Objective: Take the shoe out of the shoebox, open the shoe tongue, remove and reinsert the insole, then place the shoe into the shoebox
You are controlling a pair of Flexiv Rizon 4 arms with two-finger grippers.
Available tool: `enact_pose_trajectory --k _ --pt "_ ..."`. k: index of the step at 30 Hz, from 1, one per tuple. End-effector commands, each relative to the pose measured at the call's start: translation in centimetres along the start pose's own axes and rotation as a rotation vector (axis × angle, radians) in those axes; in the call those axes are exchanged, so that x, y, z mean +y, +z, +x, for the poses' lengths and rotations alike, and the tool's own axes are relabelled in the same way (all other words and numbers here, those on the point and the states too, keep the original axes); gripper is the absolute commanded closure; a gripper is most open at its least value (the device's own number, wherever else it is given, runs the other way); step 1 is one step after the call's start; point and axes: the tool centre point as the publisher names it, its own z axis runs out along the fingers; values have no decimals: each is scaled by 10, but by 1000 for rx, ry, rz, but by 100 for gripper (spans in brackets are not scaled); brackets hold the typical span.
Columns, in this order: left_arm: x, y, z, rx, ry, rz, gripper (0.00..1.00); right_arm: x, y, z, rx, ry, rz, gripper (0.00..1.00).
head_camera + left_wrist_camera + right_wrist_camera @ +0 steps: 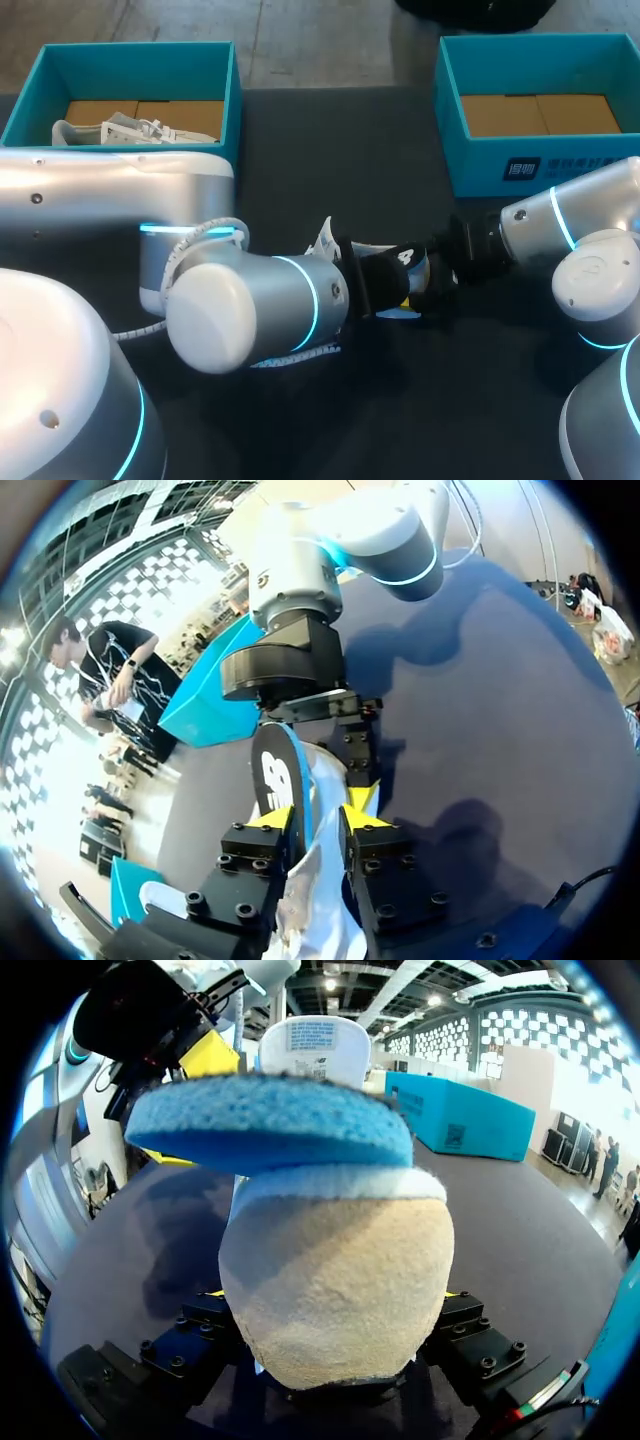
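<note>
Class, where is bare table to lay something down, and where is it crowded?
Bare: table between left shoebox and right shoebox; also the near stretch before the shoe. Crowded: mid-table, where left pincer holds its insole, right pincer the shoe.

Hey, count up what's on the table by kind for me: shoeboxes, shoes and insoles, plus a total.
Teal shoeboxes: 2, the left shoebox and the right shoebox
White shoes: 2, the boxed shoe in the left shoebox and the held shoe at mid-table
Insoles: 1, the insole, sticking out of the held shoe
Total: 5
</note>
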Motion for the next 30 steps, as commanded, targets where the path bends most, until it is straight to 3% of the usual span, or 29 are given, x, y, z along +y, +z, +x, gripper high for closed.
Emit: enact_pose_trajectory --k 1,30 --pt "-1 5 1 -20 -4 1 75 0 2 -2 -1 1 3 100" --pt "6 24 -8 -48 -36 8 78 0 2 -2 -1 1 3 100"
